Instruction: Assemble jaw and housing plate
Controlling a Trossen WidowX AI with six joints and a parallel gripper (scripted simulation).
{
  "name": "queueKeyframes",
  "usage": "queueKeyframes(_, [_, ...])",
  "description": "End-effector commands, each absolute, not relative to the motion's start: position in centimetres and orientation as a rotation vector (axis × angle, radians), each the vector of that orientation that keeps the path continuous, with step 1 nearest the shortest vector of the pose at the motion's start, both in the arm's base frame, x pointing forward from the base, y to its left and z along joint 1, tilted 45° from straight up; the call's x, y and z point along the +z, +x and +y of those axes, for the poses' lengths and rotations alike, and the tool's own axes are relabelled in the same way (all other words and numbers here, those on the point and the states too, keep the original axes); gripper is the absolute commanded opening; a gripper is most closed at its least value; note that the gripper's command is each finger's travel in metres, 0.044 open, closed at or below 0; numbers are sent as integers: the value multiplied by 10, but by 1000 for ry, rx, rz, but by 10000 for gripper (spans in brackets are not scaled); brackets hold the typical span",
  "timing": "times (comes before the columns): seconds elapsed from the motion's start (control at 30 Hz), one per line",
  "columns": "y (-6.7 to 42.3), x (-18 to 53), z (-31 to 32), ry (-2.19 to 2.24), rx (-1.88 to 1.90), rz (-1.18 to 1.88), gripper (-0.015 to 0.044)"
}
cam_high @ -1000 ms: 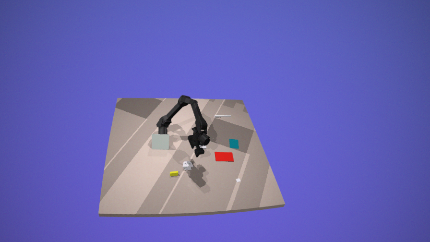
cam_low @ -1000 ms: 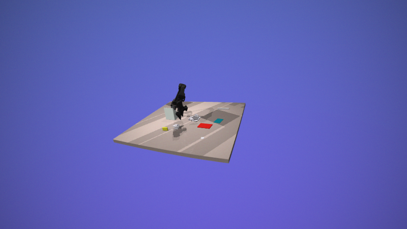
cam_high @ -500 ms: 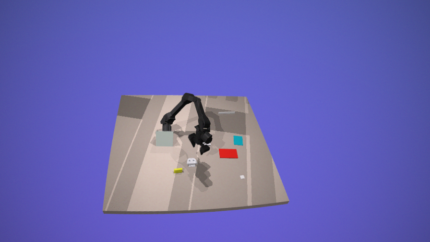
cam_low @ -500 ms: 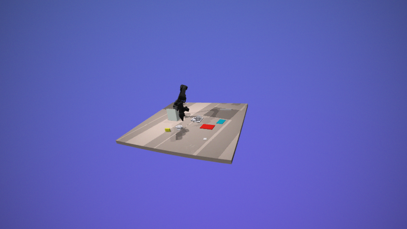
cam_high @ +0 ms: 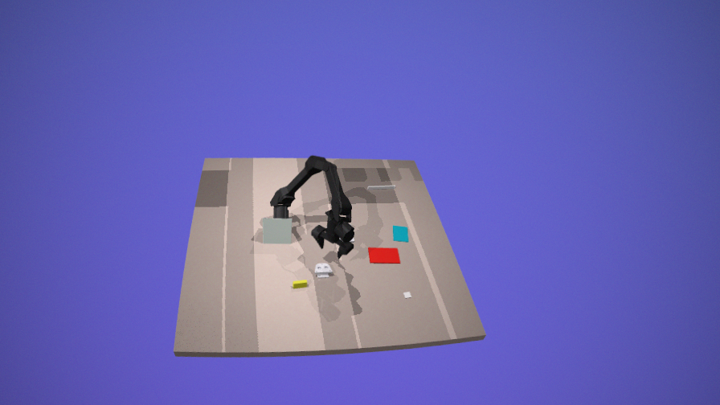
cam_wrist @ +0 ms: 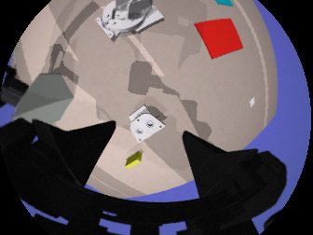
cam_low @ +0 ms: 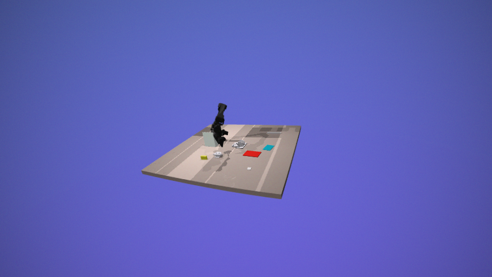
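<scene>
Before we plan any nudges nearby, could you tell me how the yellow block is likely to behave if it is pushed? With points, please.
The yellow block (cam_high: 300, 284) (cam_low: 203, 158) (cam_wrist: 133, 159) would probably slide rather than roll, since its faces look flat and its edges straight. It looks stiff, its outline showing no sag. Tipping end over end seems unlikely, as it lies on a long side.

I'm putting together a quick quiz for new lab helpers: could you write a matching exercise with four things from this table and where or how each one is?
Things
1. Gripper
2. Yellow block
3. Red sheet
4. Grey-green block

Places or states
A. Next to the teal sheet
B. Farthest left of the four, top view
C. Open, holding nothing
D. Near the white two-holed part

Pairs: 1-C, 2-D, 3-A, 4-B
</scene>
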State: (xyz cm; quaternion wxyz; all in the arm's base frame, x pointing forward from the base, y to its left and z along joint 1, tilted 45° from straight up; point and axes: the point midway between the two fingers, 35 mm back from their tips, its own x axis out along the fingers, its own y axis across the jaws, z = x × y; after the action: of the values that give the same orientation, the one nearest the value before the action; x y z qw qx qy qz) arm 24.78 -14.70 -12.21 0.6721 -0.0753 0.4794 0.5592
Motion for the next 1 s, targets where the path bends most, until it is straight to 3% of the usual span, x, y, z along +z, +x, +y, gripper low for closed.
queueKeyframes(0.0, [246, -125, -152, -238, 1304, 1027, 440])
queueKeyframes(0.97, [226, -142, -170, -657, 1583, 621, 440])
